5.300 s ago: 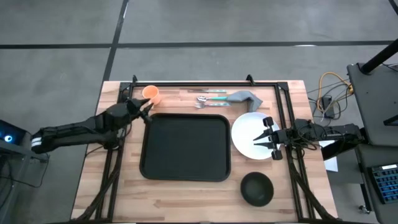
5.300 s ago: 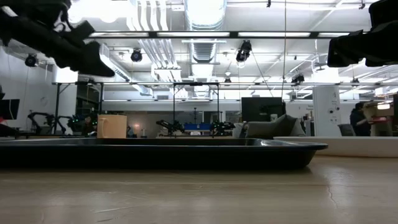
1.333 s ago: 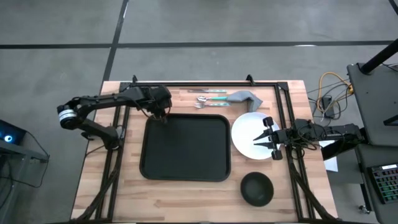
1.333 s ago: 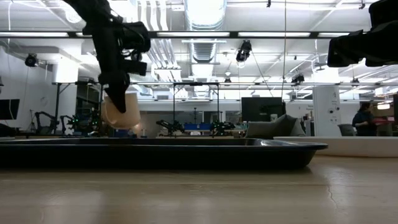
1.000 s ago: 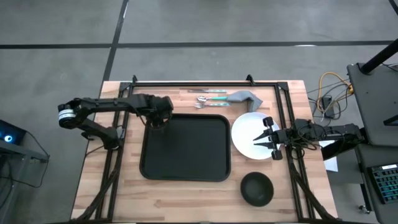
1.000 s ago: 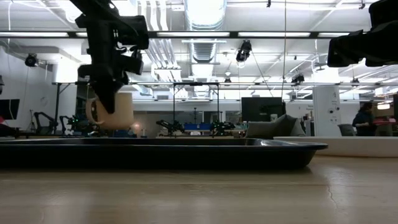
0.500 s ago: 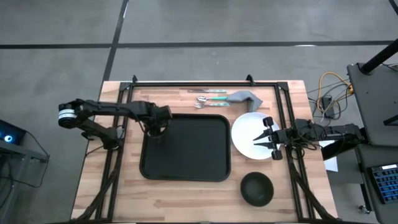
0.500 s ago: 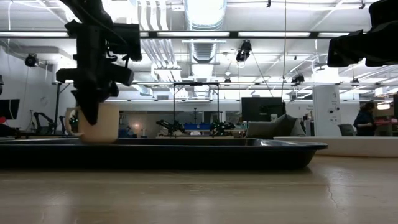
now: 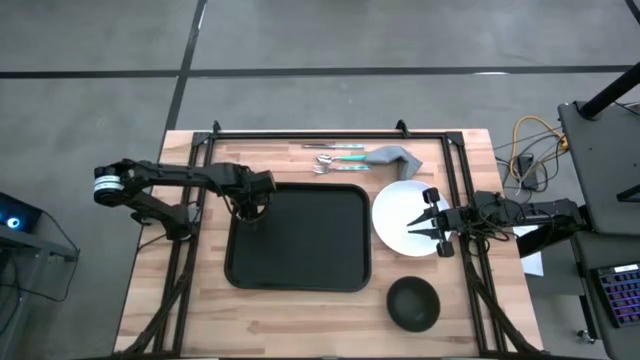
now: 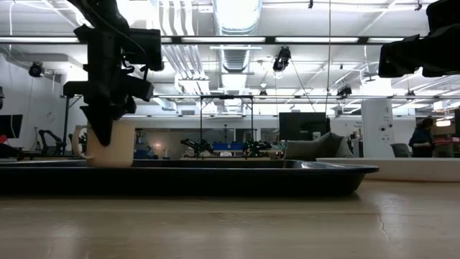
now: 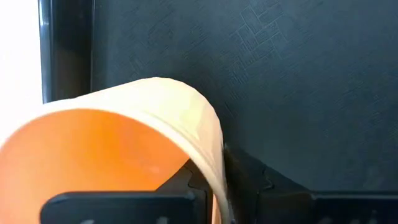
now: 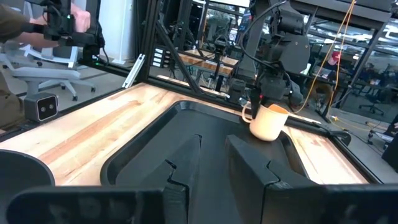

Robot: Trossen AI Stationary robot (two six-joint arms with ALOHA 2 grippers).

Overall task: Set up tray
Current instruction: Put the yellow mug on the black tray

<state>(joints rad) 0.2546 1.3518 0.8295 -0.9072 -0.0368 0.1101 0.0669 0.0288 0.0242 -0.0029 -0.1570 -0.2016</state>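
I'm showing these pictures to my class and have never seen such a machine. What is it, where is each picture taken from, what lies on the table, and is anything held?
It is a robot with two arms. One picture looks down from above, one across at table height, and two from the wrists. On the table lie a black tray, a white plate, a dark bowl, cutlery and a grey cloth. The left hand grips an orange cup by its rim at the tray's corner. The right hand waits over the plate.
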